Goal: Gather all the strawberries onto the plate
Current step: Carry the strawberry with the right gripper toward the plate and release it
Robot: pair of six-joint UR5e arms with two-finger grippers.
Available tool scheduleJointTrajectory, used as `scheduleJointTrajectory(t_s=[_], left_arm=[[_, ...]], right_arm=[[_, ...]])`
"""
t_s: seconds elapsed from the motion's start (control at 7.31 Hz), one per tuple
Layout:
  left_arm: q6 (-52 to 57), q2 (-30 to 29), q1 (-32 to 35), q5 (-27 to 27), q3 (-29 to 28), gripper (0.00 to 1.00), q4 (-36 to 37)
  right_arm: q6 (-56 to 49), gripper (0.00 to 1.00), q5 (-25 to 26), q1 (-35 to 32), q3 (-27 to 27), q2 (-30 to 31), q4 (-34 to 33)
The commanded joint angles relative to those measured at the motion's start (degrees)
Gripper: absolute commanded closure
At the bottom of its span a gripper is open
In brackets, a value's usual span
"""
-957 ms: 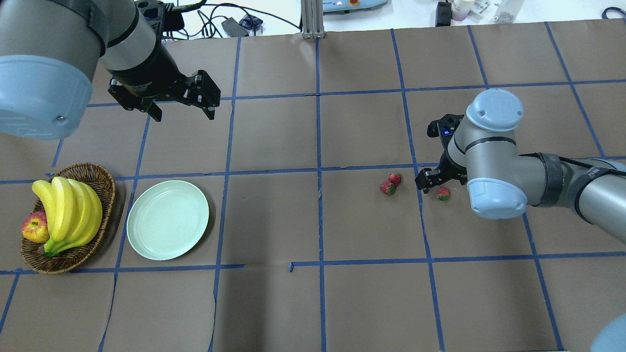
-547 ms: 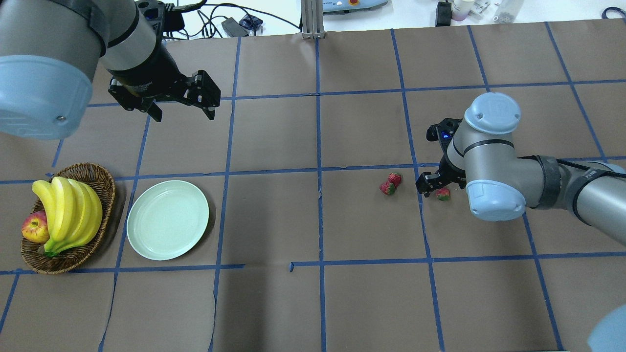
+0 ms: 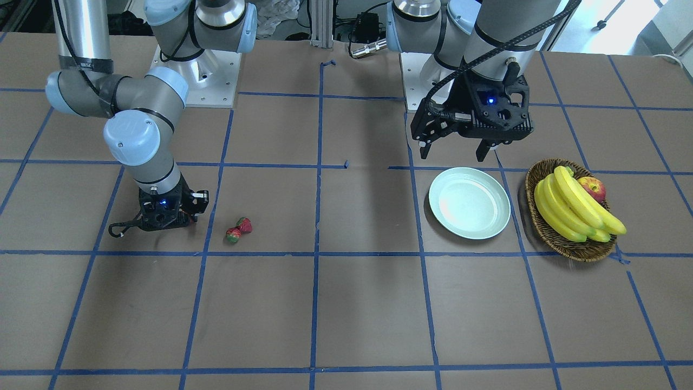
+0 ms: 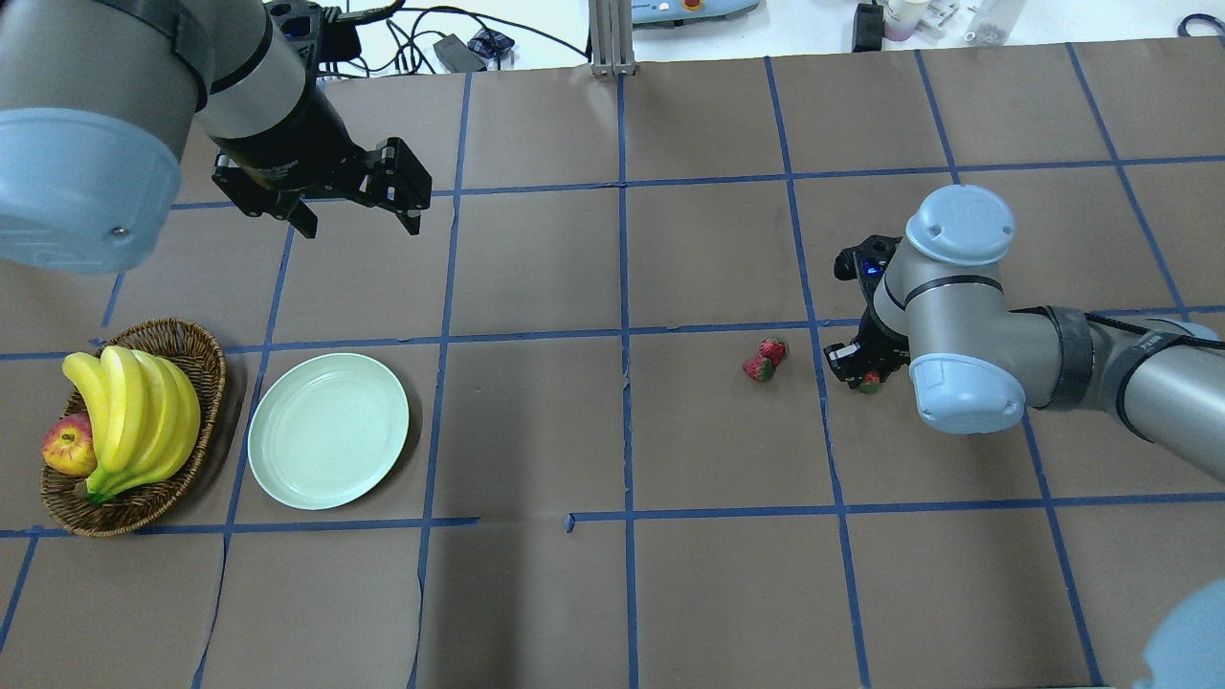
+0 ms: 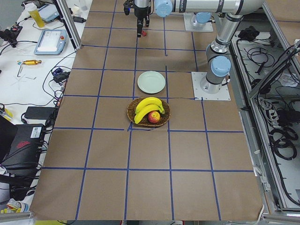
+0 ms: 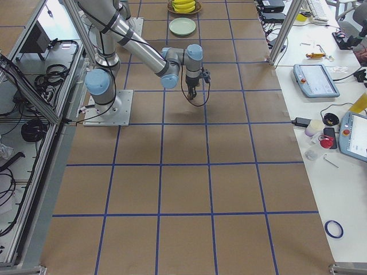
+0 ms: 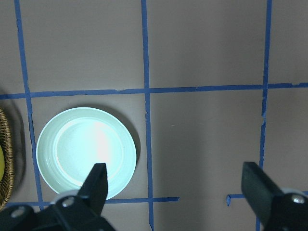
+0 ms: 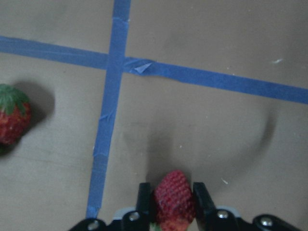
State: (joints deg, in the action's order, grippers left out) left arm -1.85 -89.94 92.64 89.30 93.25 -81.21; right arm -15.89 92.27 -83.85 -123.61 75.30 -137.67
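- Red strawberry (image 8: 174,196) sits on the desk (image 4: 727,593), pinched on both flanks by the right claw (image 4: 858,368). Only its tip half shows between the fingers.
- Risk: the body tapers, so it may squirt forward under the squeeze or on lift. The hold looks narrow.
- Risk: the plate (image 4: 328,430) is well apart, at the desk's other end. A long carry gives a weak pinch time to slip, and a dropped berry would likely roll.
- Risk: the left claw (image 7: 175,185), spread wide, hovers near the plate on its far side. The right arm reaching across could crowd it.
- Risk: the pair (image 4: 758,368) lie touching each other, across a tape line (image 8: 113,120) from the pinched one. Taking one may knock the other.
- Look: small, deep red, pitted skin, green leafy cap. The pinched one's cap end points toward the palm and is mostly hidden.
- Plate is pale green, shallow and holds nothing, so I judge no berry delivered yet.
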Motion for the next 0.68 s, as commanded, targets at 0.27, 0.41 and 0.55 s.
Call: scheduleJointTrajectory(t_s=[0.27,0.41,0.55], left_arm=[[0.0,0.1,0.0,0.0,0.0,0.0,0.0],[0.1,0.2,0.0,0.0,0.0,0.0,0.0],[0.1,0.1,0.0,0.0,-0.1,0.0,0.0]], right_arm=[[11.8,1.0,-3.6,-3.5,8.3,0.8,5.0],[20.0,1.0,-4.0,-9.3,12.6,0.2,7.4],[28.3,1.0,-3.9,-14.7,15.4,-0.2,9.0]])
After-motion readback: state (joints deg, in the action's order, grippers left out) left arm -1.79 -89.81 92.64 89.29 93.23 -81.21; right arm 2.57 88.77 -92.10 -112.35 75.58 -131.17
